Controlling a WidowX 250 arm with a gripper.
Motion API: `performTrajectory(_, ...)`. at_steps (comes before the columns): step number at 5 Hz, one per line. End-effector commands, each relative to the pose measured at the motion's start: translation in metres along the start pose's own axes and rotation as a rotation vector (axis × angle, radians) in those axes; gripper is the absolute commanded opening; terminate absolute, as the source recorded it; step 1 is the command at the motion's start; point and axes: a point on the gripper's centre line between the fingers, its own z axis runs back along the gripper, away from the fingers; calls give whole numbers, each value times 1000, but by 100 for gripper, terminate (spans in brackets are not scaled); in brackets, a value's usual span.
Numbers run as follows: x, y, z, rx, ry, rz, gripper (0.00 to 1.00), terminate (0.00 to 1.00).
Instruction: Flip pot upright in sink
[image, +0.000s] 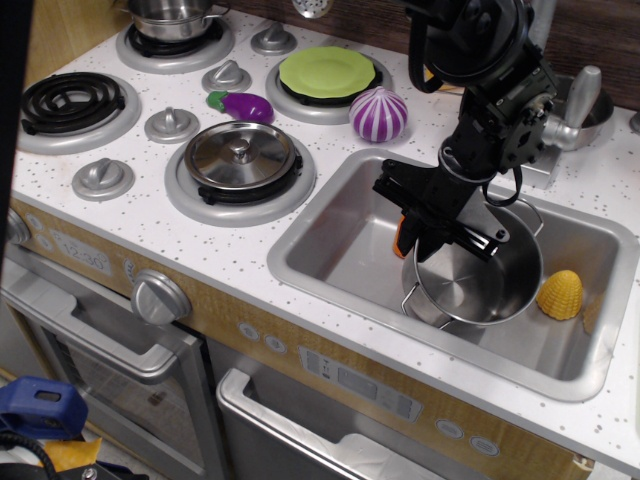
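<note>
I see the pot (473, 281) standing mouth-up in the sink (330, 235), right of the frame's centre, with its open interior facing the camera and a thin wire handle showing at its lower left edge. My gripper (437, 219) sits over the pot's upper left rim, and its black jaws appear clamped on that rim, though the fingertips themselves are partly hidden. A yellow corn cob (561, 294) lies just right of the pot, an orange object (403, 232) peeks out behind the gripper, and a striped purple onion (377, 113) rests on the counter above the sink.
</note>
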Motion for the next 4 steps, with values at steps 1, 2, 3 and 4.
performTrajectory(1, 7, 9, 18, -3, -51, -25, 100, 0)
performTrajectory(2, 7, 9, 18, -3, -51, -25, 100, 0)
performTrajectory(3, 7, 9, 18, -3, -51, -25, 100, 0)
performTrajectory(4, 7, 9, 18, -3, -51, -25, 100, 100)
